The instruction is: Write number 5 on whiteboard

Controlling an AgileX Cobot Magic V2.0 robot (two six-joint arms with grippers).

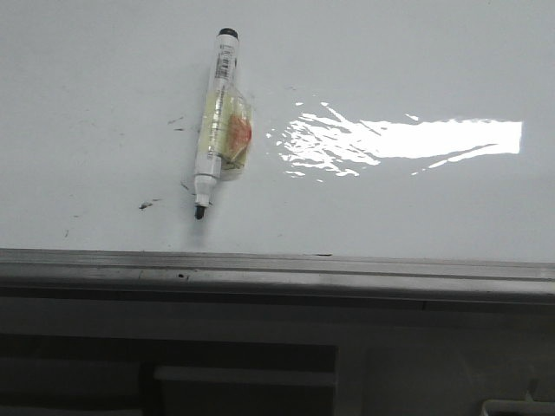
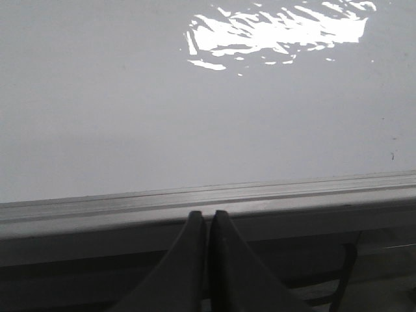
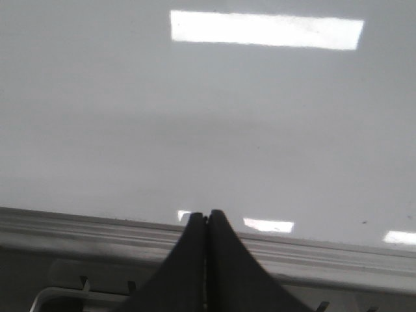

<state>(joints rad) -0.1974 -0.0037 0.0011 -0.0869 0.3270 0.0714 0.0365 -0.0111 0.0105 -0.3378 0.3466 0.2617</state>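
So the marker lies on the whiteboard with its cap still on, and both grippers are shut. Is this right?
Not quite. The front view shows the marker on the whiteboard uncapped, its dark tip bare. The left gripper and right gripper are indeed shut.

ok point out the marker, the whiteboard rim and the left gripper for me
marker (image 1: 214, 121): front view, on the middle of its barrel.
whiteboard rim (image 1: 347, 276): front view, on the grey metal edge nearest the robot.
left gripper (image 2: 208, 218): left wrist view, between the two closed fingertips.
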